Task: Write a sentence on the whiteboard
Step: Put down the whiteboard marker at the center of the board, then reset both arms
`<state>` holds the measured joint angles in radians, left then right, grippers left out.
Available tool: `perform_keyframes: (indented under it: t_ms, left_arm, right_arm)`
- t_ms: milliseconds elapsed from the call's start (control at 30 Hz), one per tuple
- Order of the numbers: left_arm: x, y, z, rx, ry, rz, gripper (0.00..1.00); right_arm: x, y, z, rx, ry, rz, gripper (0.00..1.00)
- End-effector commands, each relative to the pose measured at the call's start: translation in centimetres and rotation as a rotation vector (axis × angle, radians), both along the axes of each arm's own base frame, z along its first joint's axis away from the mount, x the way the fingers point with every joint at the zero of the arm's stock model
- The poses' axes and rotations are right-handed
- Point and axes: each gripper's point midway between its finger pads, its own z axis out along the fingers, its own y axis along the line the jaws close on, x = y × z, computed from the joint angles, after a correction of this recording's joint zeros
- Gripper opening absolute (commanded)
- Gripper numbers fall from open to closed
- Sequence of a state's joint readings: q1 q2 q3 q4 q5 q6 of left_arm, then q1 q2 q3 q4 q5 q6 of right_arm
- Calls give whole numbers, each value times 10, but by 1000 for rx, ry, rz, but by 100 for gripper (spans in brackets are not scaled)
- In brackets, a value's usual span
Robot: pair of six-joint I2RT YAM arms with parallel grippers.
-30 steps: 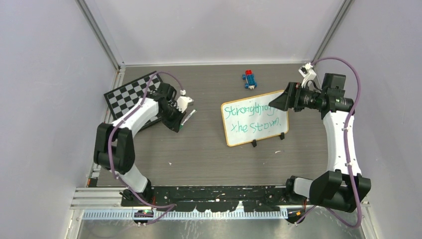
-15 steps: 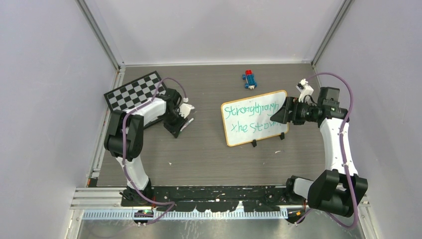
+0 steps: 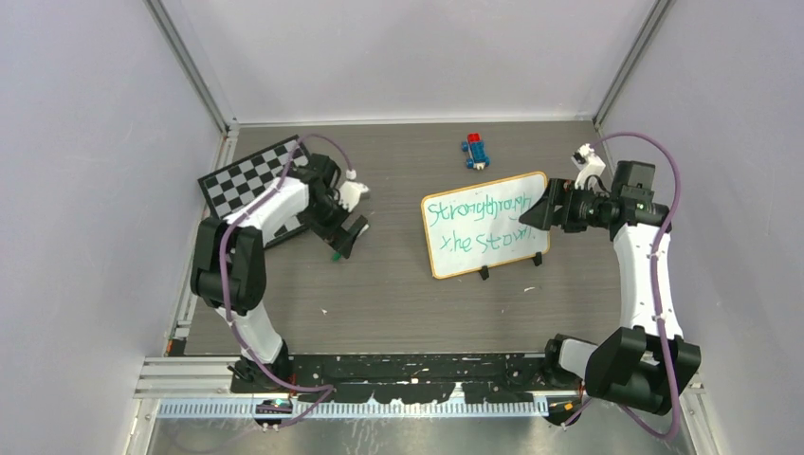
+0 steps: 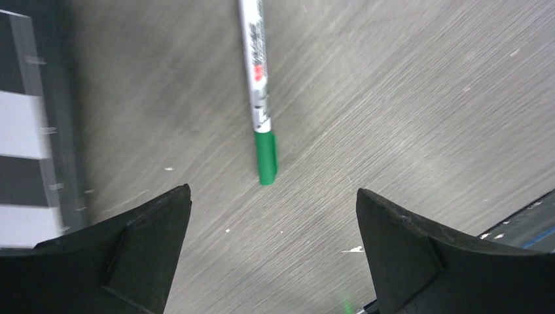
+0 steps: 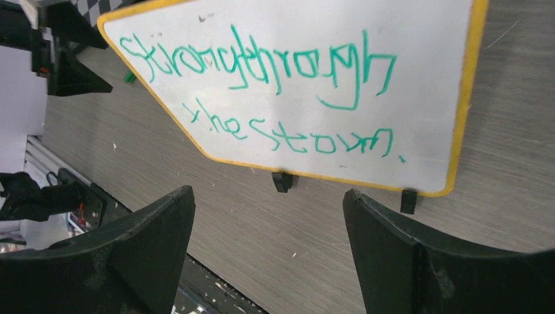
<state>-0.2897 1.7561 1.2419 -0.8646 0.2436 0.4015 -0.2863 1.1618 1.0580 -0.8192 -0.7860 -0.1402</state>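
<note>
Green handwritten sentence (image 5: 262, 65) looks complete on tan-framed white whiteboard (image 5: 425, 65); white green-capped marker (image 4: 256, 85) lies on grey counter (image 4: 406, 98); left claw (image 4: 273, 193), right claw (image 5: 268, 191) apart, empty.

Even, soft light, faint shadows; left wrist view motion-blurred at checkerboard (image 4: 26, 131).

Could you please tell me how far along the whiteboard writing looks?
Done: a green handwritten sentence fills two lines on the tan-framed white whiteboard. In hand: nothing; left gripper and right gripper are open, the green-capped white marker lying on the table. Left: seemingly nothing.
</note>
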Motion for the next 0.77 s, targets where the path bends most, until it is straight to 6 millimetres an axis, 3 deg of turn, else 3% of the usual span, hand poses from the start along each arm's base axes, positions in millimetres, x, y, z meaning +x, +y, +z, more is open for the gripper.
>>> perform_keyframes:
  t_ms: [0, 133, 267, 367, 467, 567, 733]
  left_arm:
    - [41, -6, 88, -204, -158, 64, 100]
    - [79, 10, 148, -321, -287, 179, 100]
    - [112, 56, 193, -389, -419, 337, 100]
    - [122, 92, 209, -444, -466, 461, 100]
    - [124, 116, 204, -451, -483, 544, 100]
    - [121, 130, 184, -403, -471, 597, 100]
    - [114, 137, 156, -362, -439, 635, 100]
  right_arm:
    - [27, -21, 39, -57, -123, -43, 89]
    - [52, -50, 67, -70, -170, -110, 93]
    - [75, -91, 83, -91, -202, -203, 95]
    - [87, -123, 79, -112, -190, -264, 95]
    - [95, -149, 68, -134, -176, -317, 95]
    - [99, -164, 51, -151, -148, -343, 95]
    - [100, -166, 25, -137, -92, -331, 95]
